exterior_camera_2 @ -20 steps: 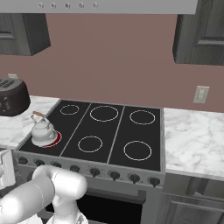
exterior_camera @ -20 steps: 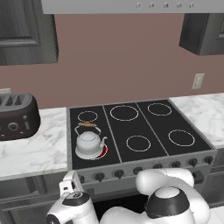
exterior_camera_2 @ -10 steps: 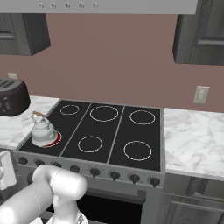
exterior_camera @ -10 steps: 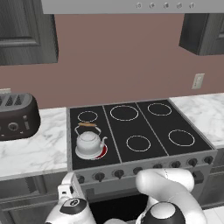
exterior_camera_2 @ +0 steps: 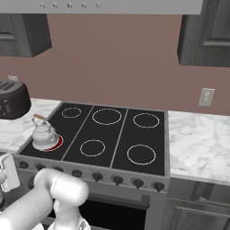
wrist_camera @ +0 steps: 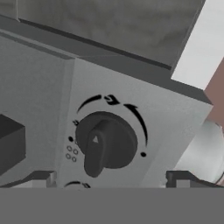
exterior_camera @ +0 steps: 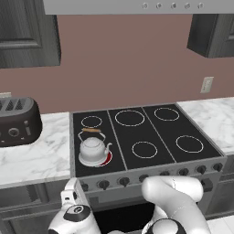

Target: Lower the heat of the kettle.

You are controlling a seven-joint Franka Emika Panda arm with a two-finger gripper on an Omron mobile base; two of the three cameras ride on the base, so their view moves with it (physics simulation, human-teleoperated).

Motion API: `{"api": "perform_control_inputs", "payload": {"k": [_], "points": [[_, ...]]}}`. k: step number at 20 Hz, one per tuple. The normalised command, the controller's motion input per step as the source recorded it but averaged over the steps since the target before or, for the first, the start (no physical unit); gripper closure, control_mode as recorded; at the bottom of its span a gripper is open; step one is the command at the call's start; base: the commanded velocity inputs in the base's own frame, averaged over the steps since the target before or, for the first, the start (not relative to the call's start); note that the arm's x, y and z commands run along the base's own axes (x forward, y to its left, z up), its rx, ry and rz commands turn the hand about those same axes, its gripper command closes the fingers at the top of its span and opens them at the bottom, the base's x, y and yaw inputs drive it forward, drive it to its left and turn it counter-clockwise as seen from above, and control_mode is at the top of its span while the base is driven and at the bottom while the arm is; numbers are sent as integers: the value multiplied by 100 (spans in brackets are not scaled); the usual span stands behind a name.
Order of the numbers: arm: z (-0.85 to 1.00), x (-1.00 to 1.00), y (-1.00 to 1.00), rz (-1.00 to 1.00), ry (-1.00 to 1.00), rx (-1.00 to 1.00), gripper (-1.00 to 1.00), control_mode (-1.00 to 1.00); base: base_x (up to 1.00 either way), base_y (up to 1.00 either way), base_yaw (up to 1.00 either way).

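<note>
Gripper (wrist_camera: 109,180) stands with its fingers apart before the stove knob (wrist_camera: 105,142), not touching it, so we judge the kettle (exterior_camera: 93,149) heat, burner (exterior_camera: 106,159) glowing red, is not yet lowered.

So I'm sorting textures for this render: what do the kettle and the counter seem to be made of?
Kettle: looks like polished metal, silver with bright highlights; its handle bar is orange-brown, maybe wood. Counter: looks like marble or a lookalike, white with grey veins, smooth.
</note>
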Motion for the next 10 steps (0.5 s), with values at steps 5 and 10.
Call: {"api": "perform_control_inputs", "payload": {"k": [5,10], "points": [[-19,24,0,0,0,0,-100,-100,0,0,0],[-26,19,0,0,0,0,-100,-100,0,0,0]]}}
